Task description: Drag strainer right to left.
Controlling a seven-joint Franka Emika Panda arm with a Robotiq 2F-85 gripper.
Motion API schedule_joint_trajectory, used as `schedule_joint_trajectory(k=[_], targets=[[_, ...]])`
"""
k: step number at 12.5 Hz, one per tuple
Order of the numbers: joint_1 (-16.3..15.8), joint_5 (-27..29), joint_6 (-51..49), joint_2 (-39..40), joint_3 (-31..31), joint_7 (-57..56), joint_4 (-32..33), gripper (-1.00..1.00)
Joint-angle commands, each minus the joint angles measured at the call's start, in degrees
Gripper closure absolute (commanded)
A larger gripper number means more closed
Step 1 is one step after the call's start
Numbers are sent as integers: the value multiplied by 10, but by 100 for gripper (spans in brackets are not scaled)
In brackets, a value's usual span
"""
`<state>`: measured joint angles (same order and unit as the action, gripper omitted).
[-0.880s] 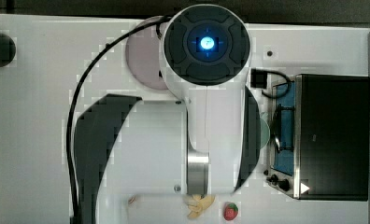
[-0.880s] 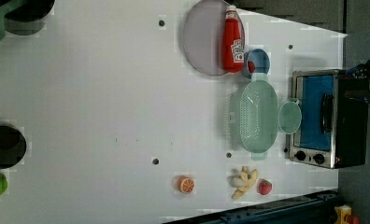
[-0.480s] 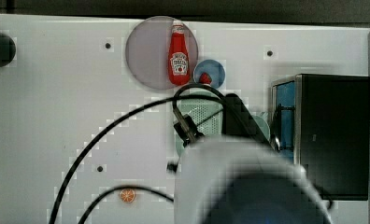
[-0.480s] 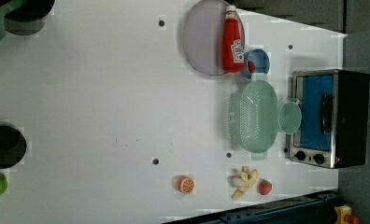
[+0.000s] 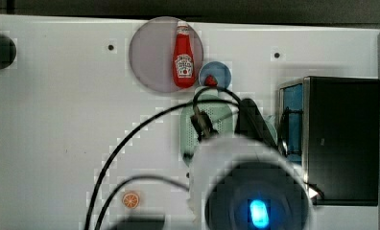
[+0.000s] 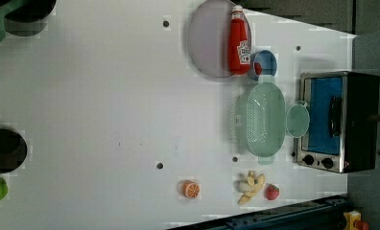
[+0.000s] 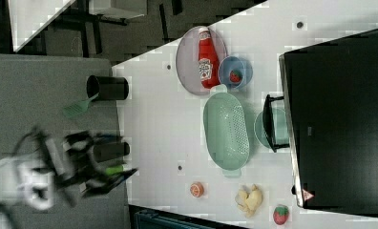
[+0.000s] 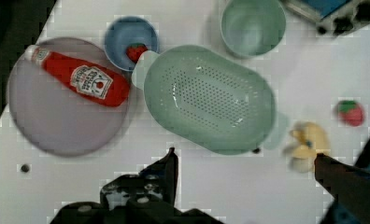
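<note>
The strainer [image 8: 209, 98] is a pale mint-green oval colander with a dotted centre and a small tab at each end. It lies flat on the white table [image 6: 106, 96], between a blue bowl [image 6: 264, 64] and a toy banana [image 6: 250, 183]. My gripper [image 8: 245, 155] hangs above the table over the strainer, open, with its dark fingers [image 8: 170, 165] far apart and nothing between them. In the top view my arm [image 5: 255, 191] covers only the lower part of the strainer [image 5: 190, 127]. The strainer [image 7: 225, 131] shows whole in the right view.
A round green cup [image 6: 297, 120] sits between the strainer and a toaster oven [image 6: 337, 120]. A ketchup bottle [image 5: 183, 57] lies on a grey plate [image 5: 152, 52]. An orange slice [image 6: 191, 189] and a toy strawberry [image 6: 272, 191] lie near the table edge. Bare white table spreads toward the left view's left.
In the top view my arm has swung away from the plate toward the lower edge, uncovering the ketchup bottle and the blue bowl. The strainer lies where it was.
</note>
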<state>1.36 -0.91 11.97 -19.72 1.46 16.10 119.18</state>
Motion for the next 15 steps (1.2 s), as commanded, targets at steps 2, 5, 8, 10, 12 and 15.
schedule_joint_trajectory(k=[2, 5, 8, 10, 12, 15], targets=[[-3, 3, 151, 108, 0, 122, 118, -100], [-4, 3, 282, 174, -6, 180, 175, -100], [-9, 3, 376, 255, -14, 233, 198, -100], [-16, 3, 431, 303, -20, 257, 198, -100], [-22, 3, 463, 339, -19, 263, 199, -100], [-29, 4, 498, 377, -19, 265, 200, -100]])
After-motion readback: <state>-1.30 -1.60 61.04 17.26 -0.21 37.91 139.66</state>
